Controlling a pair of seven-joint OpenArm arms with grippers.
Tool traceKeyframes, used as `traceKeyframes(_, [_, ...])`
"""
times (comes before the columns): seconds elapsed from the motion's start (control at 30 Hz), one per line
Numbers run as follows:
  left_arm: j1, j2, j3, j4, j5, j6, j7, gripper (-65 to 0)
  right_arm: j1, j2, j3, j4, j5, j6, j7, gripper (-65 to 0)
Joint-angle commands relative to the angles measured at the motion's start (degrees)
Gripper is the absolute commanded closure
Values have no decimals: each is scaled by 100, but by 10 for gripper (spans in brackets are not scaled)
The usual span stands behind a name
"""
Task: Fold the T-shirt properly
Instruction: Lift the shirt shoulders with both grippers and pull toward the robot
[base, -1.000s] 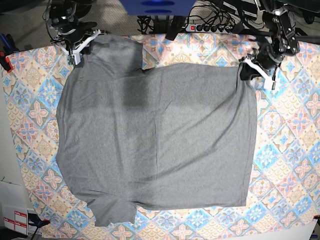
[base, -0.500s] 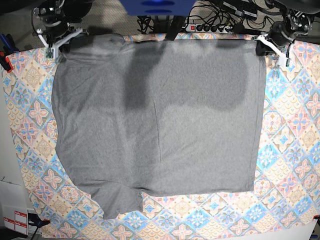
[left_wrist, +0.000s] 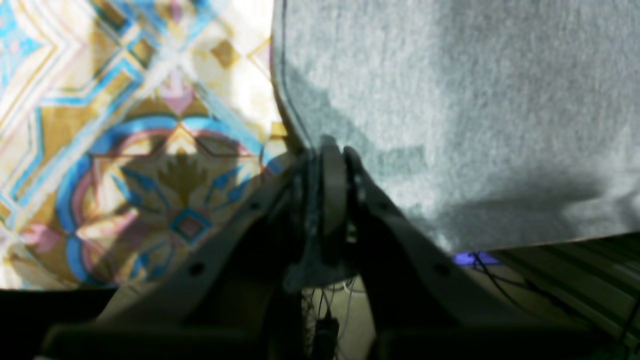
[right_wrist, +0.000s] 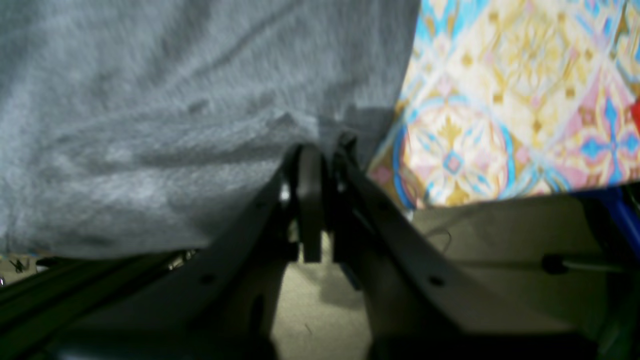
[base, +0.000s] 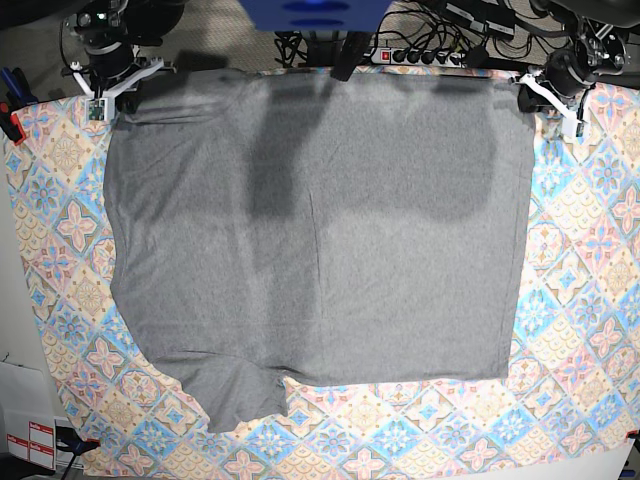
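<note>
The grey T-shirt (base: 320, 230) lies spread flat on the patterned tablecloth (base: 580, 260), one sleeve (base: 235, 400) sticking out at the near left. At the far right corner of the cloth, my left gripper (base: 537, 100) is shut on the shirt's edge. The left wrist view shows its fingers (left_wrist: 327, 150) pinching the grey hem (left_wrist: 450, 100). My right gripper (base: 112, 98) is shut on the far left corner. In the right wrist view its closed tips (right_wrist: 320, 142) bite into the bunched grey cloth (right_wrist: 175, 125).
A power strip (base: 430, 55) and cables lie behind the table's far edge, beside a blue object (base: 315, 12). A red clamp (base: 10, 122) grips the left table edge. White papers (base: 30, 435) sit by the near left corner.
Both grippers have drawn the shirt's far edge back and outwards to the table's far corners, stretching the cloth flat. Over the last half second they have kept moving slowly.
</note>
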Motion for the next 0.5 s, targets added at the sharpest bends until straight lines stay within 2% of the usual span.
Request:
traceKeyframes(0.0, [-51,-148,-6,4,248,189,109,-40,-49,48,57,80,2,-44,89,-6])
traceKeyframes(0.37, [-807,-351,-6,4,284,189,689,-40,426,84,57,124,-16,-44,89,-6])
traceKeyframes(0.47, [-966,-351,-6,4,284,189,804,-40,549,84,22,194,-306,-44,80,-6])
